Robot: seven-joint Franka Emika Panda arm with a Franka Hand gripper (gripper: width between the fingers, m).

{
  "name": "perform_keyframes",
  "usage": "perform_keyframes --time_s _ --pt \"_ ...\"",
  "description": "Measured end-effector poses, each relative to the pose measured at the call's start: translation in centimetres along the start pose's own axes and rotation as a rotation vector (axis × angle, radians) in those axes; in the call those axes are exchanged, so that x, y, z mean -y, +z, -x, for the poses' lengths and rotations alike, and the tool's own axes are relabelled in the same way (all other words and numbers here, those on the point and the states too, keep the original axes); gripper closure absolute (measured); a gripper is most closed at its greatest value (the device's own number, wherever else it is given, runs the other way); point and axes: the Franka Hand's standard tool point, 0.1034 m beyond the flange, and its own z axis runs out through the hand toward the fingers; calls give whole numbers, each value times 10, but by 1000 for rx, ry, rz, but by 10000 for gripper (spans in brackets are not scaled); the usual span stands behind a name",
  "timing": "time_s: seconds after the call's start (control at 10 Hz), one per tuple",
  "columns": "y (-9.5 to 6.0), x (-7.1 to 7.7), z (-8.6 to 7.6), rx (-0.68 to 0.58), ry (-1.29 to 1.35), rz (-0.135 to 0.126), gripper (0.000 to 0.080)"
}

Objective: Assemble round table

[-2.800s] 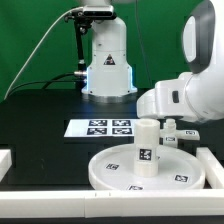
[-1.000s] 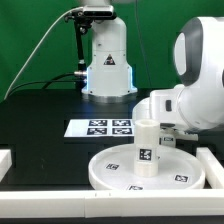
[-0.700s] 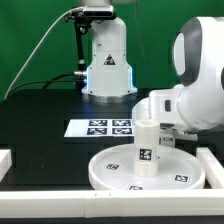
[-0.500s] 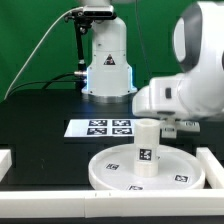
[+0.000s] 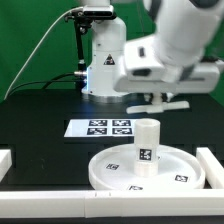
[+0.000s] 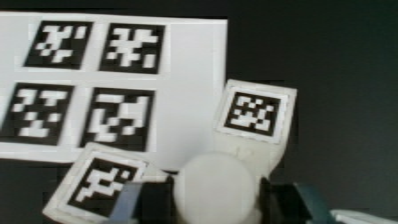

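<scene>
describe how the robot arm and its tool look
The arm is made of glossy white rounded shells. Its white base column glows pale blue at the sides, and a thin whitish-grey cable loops off its top. The tool is a gripper holding a flat whitish cross.

Locate the disc [image 5: 172, 160] flat on the table [image 5: 40, 125], at the near side and toward the exterior view's right. The leg [image 5: 146, 148] stands upright on the middle of the disc. The marker board [image 5: 100, 127] lies behind the disc, apart from it, and the robot base [image 5: 107, 65] stands behind that board. The right rail [image 5: 212, 165] lies just beside the disc. The left rail [image 5: 5, 160] lies well apart from it. The front rail [image 5: 50, 208] runs before the disc. The gripper [image 5: 158, 105] hangs behind the leg, not touching it.
</scene>
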Motion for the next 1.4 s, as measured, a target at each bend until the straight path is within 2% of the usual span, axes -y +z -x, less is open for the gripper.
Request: perform_keyframes --time_s 0.1,0.2,0.3,0.5,0.7,0.8,0.9,1.0,1.1,1.3,1.4 --pt "-17 -18 -5 -83 -5 -17 584" --pt "-24 -27 -5 -138 -9 -26 584" --pt "-31 -37 -11 -257 -46 -26 584" --pt "-33 -39 -13 -414 -39 -25 584" --pt "-32 -42 -14 -515 -38 -22 584" --pt "-38 -54 -13 -593 -56 -77 584" --pt "-38 -80 -4 -645 -72 -117 584" --pt "-40 -101 -3 -718 -104 -124 584" --pt "-43 -116 -5 -777 -109 -148 584" --pt "-45 -120 -3 -873 -84 -124 584" --pt "-53 -121 5 -930 -75 -122 584"
